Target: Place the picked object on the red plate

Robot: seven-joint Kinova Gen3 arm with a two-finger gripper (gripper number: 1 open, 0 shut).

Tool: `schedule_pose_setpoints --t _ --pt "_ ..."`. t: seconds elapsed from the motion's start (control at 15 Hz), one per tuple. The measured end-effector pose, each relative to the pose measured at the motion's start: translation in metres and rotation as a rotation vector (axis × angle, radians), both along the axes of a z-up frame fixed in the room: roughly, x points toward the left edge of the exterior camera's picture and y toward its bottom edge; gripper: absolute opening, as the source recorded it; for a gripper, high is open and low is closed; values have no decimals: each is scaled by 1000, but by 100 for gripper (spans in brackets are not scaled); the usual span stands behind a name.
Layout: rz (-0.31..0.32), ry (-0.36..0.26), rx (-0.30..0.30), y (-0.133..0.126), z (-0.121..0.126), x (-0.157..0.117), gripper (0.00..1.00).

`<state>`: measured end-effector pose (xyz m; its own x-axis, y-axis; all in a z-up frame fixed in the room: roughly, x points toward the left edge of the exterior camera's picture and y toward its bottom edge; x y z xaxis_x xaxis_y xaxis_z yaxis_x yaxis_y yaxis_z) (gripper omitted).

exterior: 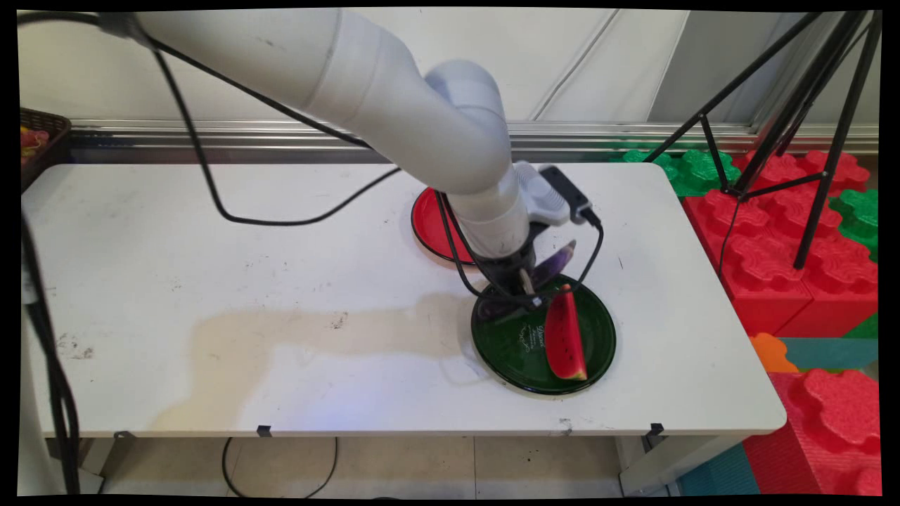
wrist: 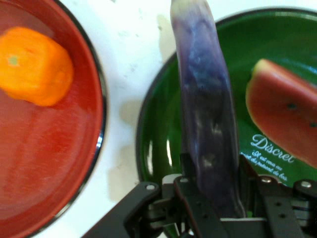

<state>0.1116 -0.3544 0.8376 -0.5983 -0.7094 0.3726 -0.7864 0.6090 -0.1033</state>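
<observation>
A: What's in the gripper [wrist: 213, 198] right now?

B: I've got it clamped on the eggplant [wrist: 205, 114], a long purple toy one. The fingers pinch it near its middle, and one end sticks out ahead of the hand, over the rim of the green plate [wrist: 158, 148].

A: How do you judge it will handle?

B: Light, I'd say, and stiff, like molded plastic. The skin looks glossy, so I'd count it slippery. It's long and held near its middle, so it's less likely to swivel between the pads. A hold there, across the narrow width, is steadier in my view.

A: Is it touching the plate?

B: I cannot tell. In the main view the eggplant [exterior: 555, 261] tilts up and away from the gripper [exterior: 517, 292], which sits low at the back rim of the green plate [exterior: 506, 344].

A: What's in the dishes?

B: The green plate holds a watermelon slice [exterior: 564, 337], lying on its right half, apart from the gripper. The red plate [wrist: 59, 163], just beside it on the surface [exterior: 211, 281], holds an orange fruit [wrist: 34, 67]; in the main view the arm hides that fruit and most of the red plate [exterior: 429, 221].
</observation>
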Motion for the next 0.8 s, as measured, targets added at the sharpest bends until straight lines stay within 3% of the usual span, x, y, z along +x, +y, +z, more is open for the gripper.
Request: schedule_pose_setpoints --t 0.47,0.8 --pt "44 29 -117 9 79 24 0" --pt "87 22 -193 0 122 54 0"
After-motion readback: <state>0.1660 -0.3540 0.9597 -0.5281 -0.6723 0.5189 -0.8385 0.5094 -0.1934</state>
